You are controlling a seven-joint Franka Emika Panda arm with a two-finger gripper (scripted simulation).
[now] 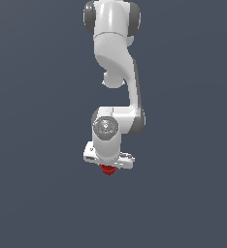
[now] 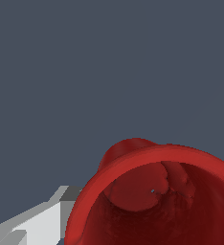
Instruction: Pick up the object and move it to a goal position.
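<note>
Cup [image 1: 107,169] looks light and rigid, so I'd grip its ribbed wall below the rim; gripper [image 1: 108,164] state I can't tell.

The small red cup [image 1: 107,169] shows in the exterior view only as a red sliver, most of it hidden. In the wrist view the cup [image 2: 157,201] fills the frame's corner, its thick rounded rim facing the camera, its open mouth showing a lumpy red interior.
</note>
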